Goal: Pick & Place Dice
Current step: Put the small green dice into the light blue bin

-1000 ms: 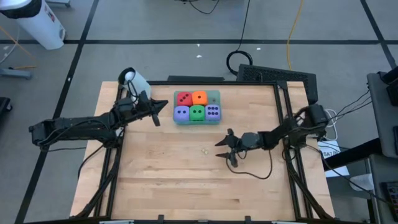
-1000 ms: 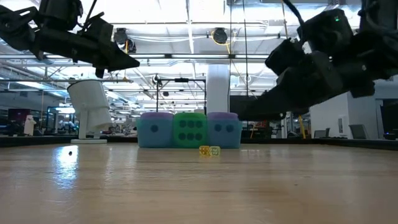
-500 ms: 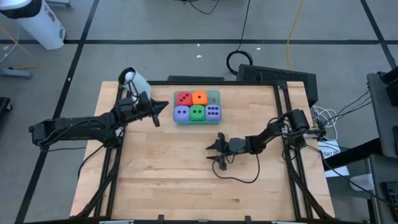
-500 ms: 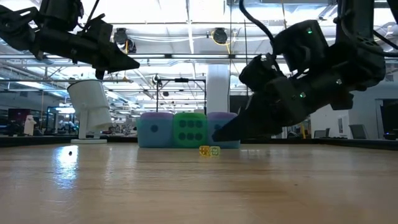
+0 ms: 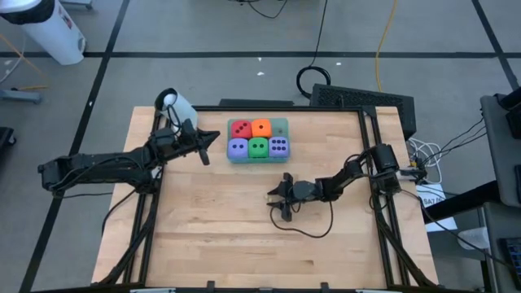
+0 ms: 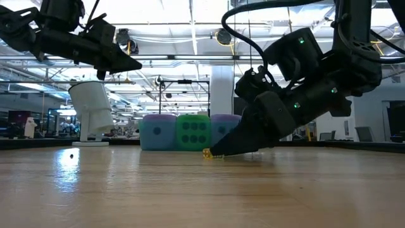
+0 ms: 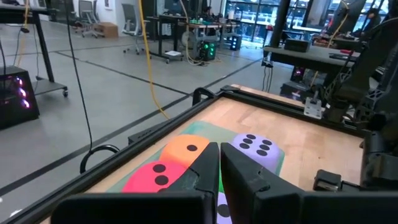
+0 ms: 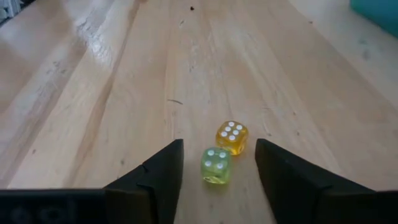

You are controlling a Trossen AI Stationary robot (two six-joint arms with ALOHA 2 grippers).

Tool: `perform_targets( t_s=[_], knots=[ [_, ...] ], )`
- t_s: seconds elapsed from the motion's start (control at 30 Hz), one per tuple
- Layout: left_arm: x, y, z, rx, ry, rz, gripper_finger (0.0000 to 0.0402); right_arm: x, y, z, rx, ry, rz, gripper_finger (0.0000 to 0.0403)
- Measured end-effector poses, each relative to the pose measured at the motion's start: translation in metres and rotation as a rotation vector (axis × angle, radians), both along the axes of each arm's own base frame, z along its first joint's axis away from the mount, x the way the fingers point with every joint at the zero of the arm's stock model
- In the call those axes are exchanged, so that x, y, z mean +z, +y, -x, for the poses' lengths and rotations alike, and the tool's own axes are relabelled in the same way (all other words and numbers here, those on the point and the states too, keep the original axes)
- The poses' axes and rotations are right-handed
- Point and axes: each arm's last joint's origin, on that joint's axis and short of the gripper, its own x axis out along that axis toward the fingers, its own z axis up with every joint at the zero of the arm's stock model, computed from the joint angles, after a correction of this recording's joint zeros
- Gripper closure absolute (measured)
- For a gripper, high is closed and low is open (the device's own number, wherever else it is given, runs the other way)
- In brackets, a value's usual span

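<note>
The right gripper [image 8: 217, 163] is low over the pale wooden table [image 5: 212, 236], its two dark fingers [image 8: 158, 171] spread partway with nothing clamped between them. Between the fingertips lie two tiny translucent dice with white pips, a yellow-green one [image 8: 216, 165] nearer the fingers and an amber one [image 8: 232, 137] just beyond it, the two almost touching; in the low view they show as a small yellow speck [image 6: 207, 154] right at the finger tips. The fingers touch neither die.

Well beyond these fingers, five large soft cubes with dark pips sit packed in a flat translucent teal tray [image 5: 281, 124]: red [image 5: 241, 129], orange [image 5: 260, 127], lavender [image 5: 237, 148], green [image 5: 258, 148] and a second lavender [image 5: 278, 146].

The left gripper [image 5: 203, 153] hangs above the table just beside that tray, its fingers [image 7: 245, 180] pressed together and holding nothing. Past them the red, orange and lavender cubes show. A white cylindrical object [image 5: 176, 103] stands at the table corner behind it.
</note>
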Motion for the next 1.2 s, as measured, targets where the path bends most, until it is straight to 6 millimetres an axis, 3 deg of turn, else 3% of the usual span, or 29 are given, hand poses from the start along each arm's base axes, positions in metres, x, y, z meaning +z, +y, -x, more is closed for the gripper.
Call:
perform_targets(
  t_s=[0.53,0.77,0.9,1.03,1.2],
  knots=[
    [0.0,0.0,0.0,-0.002,0.001,0.0,0.0378,-0.003,-0.002,0.002,-0.019,0.033,0.026,0.0357],
    [0.0,0.0,0.0,-0.003,-0.001,0.005,0.0378,0.002,-0.001,0.002,0.004,0.025,0.049,0.0346],
    [0.0,0.0,0.0,-0.003,-0.001,0.005,0.0378,0.017,-0.001,0.003,0.034,0.007,0.09,0.0328],
    [-0.001,0.0,0.0,-0.004,0.01,0.011,0.0378,0.039,-0.003,0.006,0.066,0.009,0.188,0.0342],
    [-0.002,0.0,0.0,-0.004,0.018,0.01,0.0378,0.083,-0.023,0.014,0.015,-0.05,0.345,0.0358]
  ],
)
